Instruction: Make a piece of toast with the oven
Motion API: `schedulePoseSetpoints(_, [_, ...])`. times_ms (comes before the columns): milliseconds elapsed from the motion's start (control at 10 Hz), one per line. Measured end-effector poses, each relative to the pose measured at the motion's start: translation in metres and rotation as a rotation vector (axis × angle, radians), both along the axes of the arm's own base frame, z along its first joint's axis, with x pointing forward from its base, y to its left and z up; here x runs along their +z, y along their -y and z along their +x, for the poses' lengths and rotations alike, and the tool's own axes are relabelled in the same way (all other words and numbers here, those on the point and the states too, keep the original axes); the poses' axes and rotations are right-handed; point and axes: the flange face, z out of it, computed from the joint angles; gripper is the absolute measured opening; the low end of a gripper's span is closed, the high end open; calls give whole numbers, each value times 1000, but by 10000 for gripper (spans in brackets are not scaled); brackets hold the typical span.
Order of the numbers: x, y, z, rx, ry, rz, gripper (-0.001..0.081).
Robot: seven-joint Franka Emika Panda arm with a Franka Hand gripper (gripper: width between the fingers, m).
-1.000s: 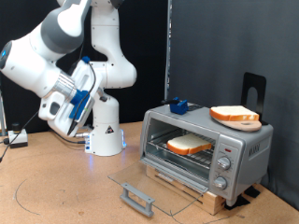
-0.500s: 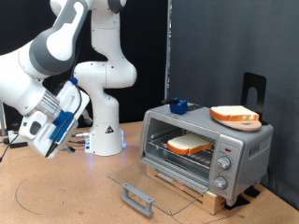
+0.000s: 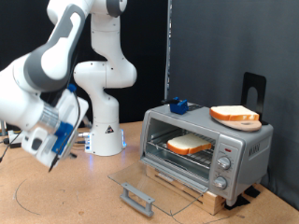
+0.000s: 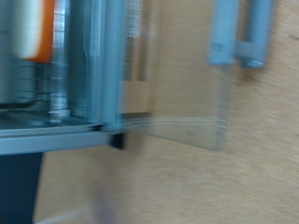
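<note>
Hovering hand [image 3: 47, 140] far left of oven [image 3: 206, 145], gripper open | piece of toast [image 3: 190, 144] on rack, door [image 3: 154, 183] down | next likely needs door shut.

Even, fairly bright indoor light is falling on the exterior view, and the black backdrop is staying dark. The white robot arm [image 3: 56, 84] is smearing slightly. The wrist view is blurring heavily throughout, softening the clear glass oven door [image 4: 182, 103] and the brown wooden desk [image 4: 206, 187].
</note>
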Motion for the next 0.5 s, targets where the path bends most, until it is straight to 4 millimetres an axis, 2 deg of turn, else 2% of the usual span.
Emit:
schedulePoseSetpoints(100, [-19,1,-2,0,-18,-43,809])
schedulePoseSetpoints(200, [-30,0,0,9,-29,-70,809])
schedulePoseSetpoints(500, [-33,-8,-7,28,-3,45,809])
